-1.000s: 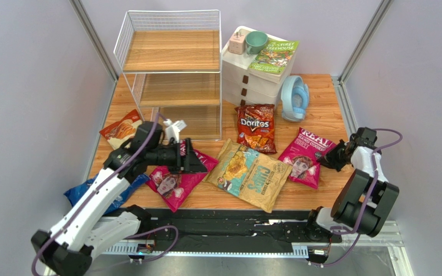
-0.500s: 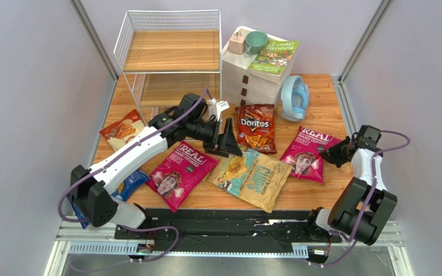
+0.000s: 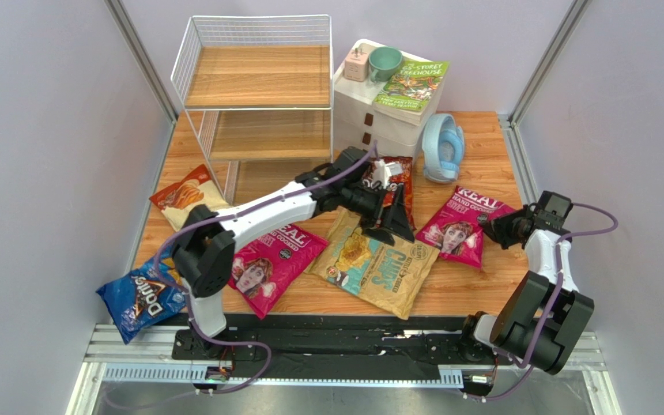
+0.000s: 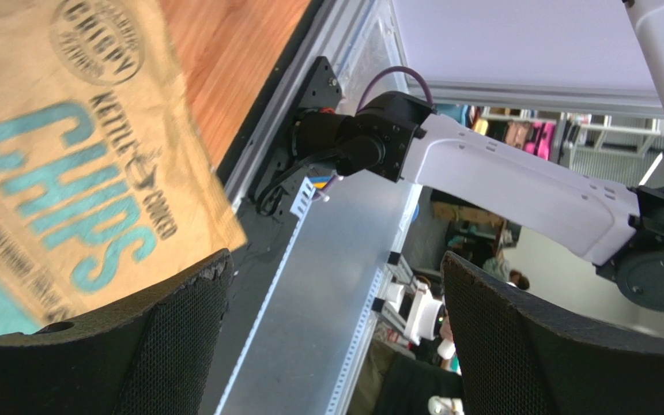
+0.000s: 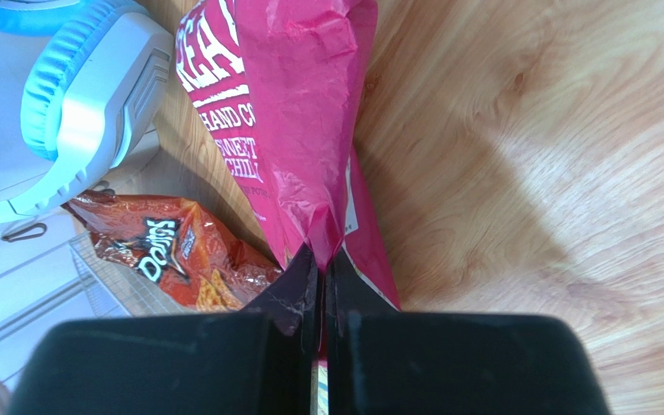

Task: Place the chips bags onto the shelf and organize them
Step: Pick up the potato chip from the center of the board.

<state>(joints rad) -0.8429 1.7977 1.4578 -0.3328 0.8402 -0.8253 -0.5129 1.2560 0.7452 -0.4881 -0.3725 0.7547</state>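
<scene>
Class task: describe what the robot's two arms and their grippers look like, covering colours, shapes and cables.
The left arm and right arm both have white tubular links joined by rounded black joints, with a purple cable looping along each. The left gripper and right gripper each have two matte black fingers. The left gripper's fingers show a fine mesh texture.

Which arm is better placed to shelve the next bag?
Right, likely: the right tool is shut on the right-hand magenta bag's edge; the left tool is open and empty above the tan CHIPS bag.
</scene>
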